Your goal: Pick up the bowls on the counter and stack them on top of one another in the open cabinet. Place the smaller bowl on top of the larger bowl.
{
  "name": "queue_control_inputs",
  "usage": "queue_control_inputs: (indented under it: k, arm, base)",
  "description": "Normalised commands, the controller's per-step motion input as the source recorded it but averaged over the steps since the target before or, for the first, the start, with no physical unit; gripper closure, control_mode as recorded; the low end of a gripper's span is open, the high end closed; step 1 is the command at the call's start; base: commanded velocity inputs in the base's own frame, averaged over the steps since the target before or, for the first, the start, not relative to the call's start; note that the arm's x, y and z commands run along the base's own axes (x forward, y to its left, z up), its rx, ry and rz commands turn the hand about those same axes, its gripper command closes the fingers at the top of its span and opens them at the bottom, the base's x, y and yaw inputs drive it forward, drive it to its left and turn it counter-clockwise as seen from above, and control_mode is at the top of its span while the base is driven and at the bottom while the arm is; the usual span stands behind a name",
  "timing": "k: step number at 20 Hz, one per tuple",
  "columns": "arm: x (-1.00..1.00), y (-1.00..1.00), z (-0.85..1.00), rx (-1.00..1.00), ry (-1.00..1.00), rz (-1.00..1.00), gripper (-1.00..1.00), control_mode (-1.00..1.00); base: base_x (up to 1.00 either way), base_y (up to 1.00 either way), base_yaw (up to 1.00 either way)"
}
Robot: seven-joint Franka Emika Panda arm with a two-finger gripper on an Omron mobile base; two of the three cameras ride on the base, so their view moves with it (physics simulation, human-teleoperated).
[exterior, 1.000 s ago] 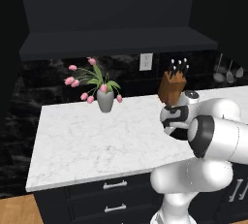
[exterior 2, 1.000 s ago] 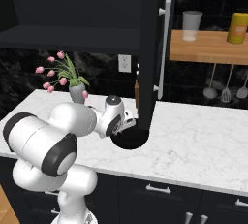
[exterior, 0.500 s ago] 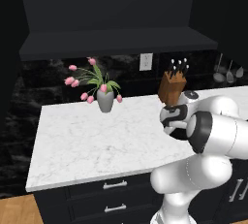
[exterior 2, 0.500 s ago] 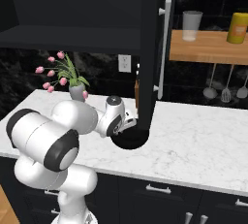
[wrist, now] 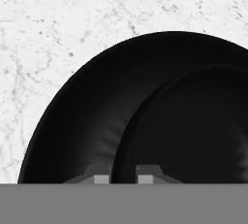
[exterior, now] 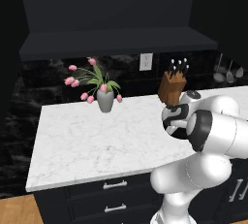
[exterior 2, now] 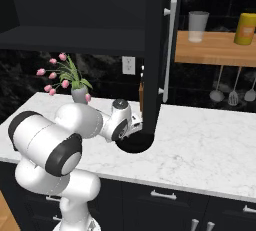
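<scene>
Marble counter (wrist: 58, 19), jaws nearly shut, pinching rim of black bowl (wrist: 97, 121)

**Dim render, bright stone, crushed blacks**

Even, soft light falls from above onto the white marble counter with faint grey veins (exterior: 92, 143), the brightest surface in both base views. Above that counter the big black wall cabinet (exterior: 116, 19) sinks into near-uniform darkness, its recess barely separable from its walls. The white arm casts only a faint, diffuse shade on the counter. In the hand view the glossy black round bowl (wrist: 97, 121) resting on the counter carries a dull grey sheen along its wall, while its inside is featureless black. Edges look soft and slightly jagged throughout; no lens distortion or defocus shows
</scene>
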Motion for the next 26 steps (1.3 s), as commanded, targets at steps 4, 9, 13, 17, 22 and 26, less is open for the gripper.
queue_control_inputs:
  k: [4, 9, 13, 17, 22, 26]
  arm:
    - [0.0, 0.0, 0.0, 0.0, 0.0, 0.0, -1.0, -1.0]
    - [0.0, 0.0, 0.03, 0.0, 0.0, 0.0, -1.0, -1.0]
    - [0.0, 0.0, 0.32, 0.0, 0.0, 0.0, -1.0, -1.0]
    - [-0.01, 0.04, 0.55, 0.0, 0.0, 0.0, -1.0, -1.0]
    - [-0.21, 0.0, 0.42, 0.0, 0.0, 0.0, -1.0, -1.0]
    - [-0.41, 0.01, 0.18, 0.0, 0.0, 0.0, -1.0, -1.0]
  base:
    - [0.0, 0.0, 0.0]
    - [0.0, 0.0, 0.0]
    - [0.0, 0.0, 0.0]
    - [0.0, 0.0, 0.0]
    - [0.0, 0.0, 0.0]
    - [0.0, 0.0, 0.0]
